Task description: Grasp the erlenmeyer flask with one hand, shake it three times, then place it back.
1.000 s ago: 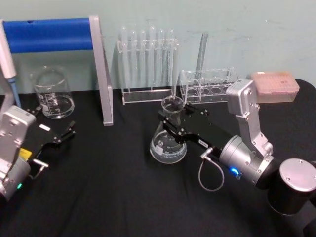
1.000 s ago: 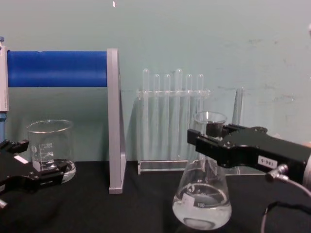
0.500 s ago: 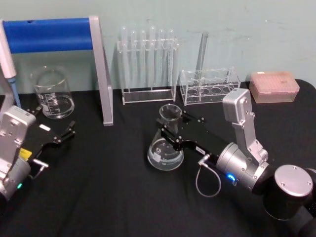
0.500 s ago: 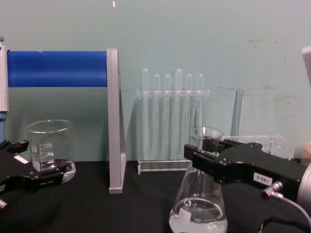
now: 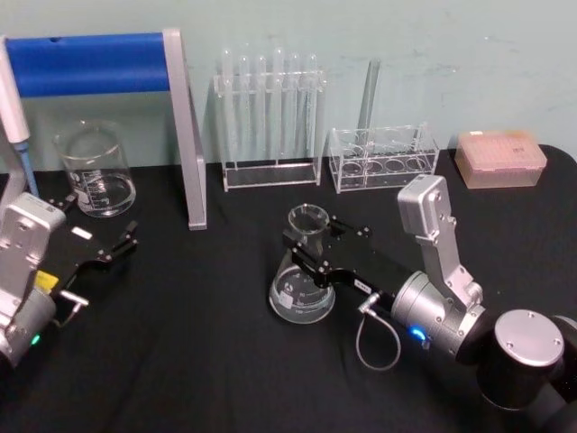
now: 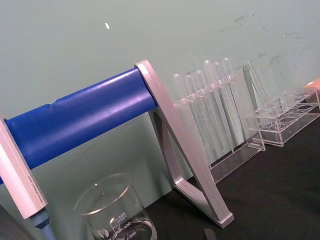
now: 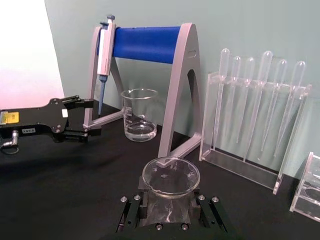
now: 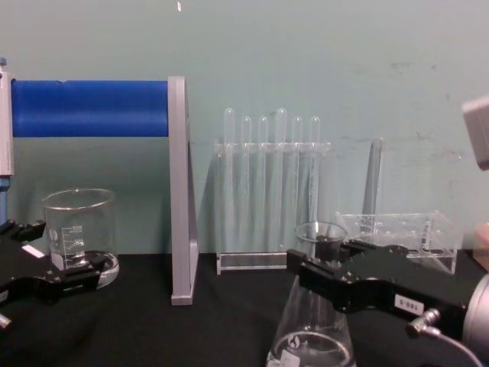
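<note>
– Flask (image 5: 298, 290) first: where do we place it?
– We see it upright near the middle of the black bench (image 5: 180, 361). It stands in front of the tall rack of test tubes (image 5: 270, 117) and well apart from the beaker (image 5: 95, 171) on the left.
– And the right gripper (image 5: 304, 246)?
– It reaches in from the right and pinches the flask's neck just under the rim, one jaw on each side. In the right wrist view we look down on the round mouth between the two black jaws.
– Does the base sit on the bench?
– We cannot tell. In the head view it lies at or just above the cloth, and in the chest view the lower edge cuts the base off.
– The left gripper (image 5: 120, 243)?
– Low over the bench at the left, near the beaker, its fingers spread apart.
– What else do we note?
– The stand with the blue bar (image 5: 90, 63) stands over the beaker, and a pipette (image 7: 104, 50) hangs on it. A low clear rack (image 5: 383, 158) sits beside the test tubes, and a pink box (image 5: 500, 158) is at the far right.
</note>
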Robot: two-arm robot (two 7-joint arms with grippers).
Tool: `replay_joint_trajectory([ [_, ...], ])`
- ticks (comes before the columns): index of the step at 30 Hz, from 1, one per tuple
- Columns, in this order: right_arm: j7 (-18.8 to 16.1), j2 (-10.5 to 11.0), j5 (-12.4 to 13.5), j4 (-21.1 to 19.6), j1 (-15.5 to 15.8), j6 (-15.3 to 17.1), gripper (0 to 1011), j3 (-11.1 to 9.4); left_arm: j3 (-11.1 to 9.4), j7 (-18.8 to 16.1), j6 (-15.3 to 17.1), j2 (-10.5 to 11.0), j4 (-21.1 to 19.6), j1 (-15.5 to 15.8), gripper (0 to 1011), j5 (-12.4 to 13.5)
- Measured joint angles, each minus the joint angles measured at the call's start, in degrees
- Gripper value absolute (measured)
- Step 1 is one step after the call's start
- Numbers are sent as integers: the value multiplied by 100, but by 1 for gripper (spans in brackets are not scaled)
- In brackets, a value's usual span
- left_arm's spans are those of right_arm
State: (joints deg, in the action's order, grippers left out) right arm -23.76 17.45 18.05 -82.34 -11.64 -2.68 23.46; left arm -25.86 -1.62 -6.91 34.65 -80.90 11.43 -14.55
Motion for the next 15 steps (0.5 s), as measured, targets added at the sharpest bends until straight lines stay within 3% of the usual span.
replay_joint_trajectory([
  [15,16,-14,-37,42,6,46,456,12,0,0,0,0,0,0,1001,0],
])
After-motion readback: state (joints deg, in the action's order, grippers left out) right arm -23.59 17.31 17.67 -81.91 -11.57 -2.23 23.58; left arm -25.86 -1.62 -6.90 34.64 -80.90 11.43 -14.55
